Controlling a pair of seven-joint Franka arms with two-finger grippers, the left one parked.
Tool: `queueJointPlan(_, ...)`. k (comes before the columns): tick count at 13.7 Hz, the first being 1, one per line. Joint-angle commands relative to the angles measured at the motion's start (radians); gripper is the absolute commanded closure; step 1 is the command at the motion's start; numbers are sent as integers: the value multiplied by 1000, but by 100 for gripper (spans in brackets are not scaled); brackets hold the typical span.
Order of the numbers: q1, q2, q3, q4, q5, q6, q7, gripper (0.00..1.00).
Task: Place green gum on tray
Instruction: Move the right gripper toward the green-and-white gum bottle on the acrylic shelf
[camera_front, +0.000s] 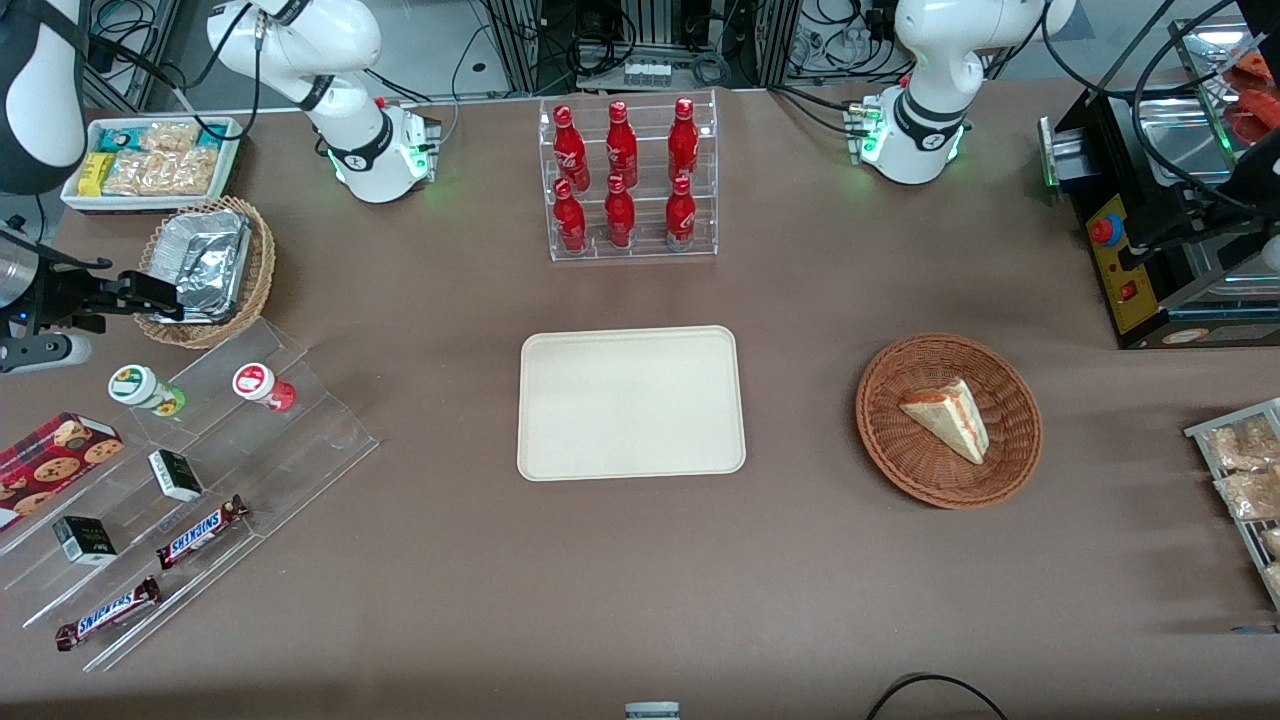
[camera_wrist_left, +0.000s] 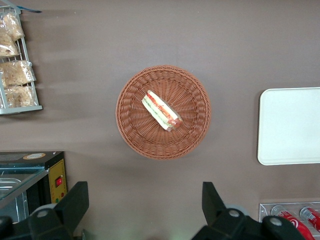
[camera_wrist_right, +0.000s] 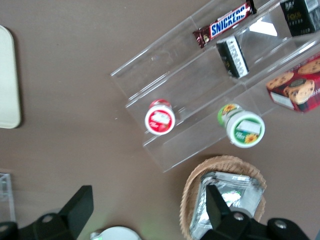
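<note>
On the top step of a clear acrylic stepped stand (camera_front: 190, 470), toward the working arm's end of the table: the green gum (camera_front: 145, 389), standing upright, white lid with green-and-yellow label, untouched. Beside it on the same step, apart: a red gum bottle (camera_front: 264, 386). Lower steps of the stand: two small dark boxes (camera_front: 176, 475) and two Snickers bars (camera_front: 200, 531); a cookie box (camera_front: 55, 457) lies at the stand's edge.

The tray (camera_front: 631, 402): cream, flat, at table centre, well apart from the stand, nothing on it.

The gripper (camera_front: 150, 292): hovering over a wicker basket (camera_front: 262, 268) holding a crinkled foil tray (camera_front: 208, 262), farther from the front camera than the green gum (camera_wrist_right: 241, 125); in the right wrist view its dark fingers (camera_wrist_right: 76, 207) stand spread wide with nothing between them.

Farther from the front camera than the tray: an acrylic rack of red bottles (camera_front: 627, 178). Toward the parked arm's end: a round wicker basket (camera_front: 948, 420) holding a sandwich wedge (camera_front: 948, 417).
</note>
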Motion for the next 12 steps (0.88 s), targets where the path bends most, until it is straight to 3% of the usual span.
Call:
queueJointPlan(1,-46,-126,-2,-201,6,158,-113,0)
queueJointPlan(6,-144,-118,-3,-283,6,299,-433,0)
queueJointPlan(12,-200,-37,-6,-297,9,408,-834,0)
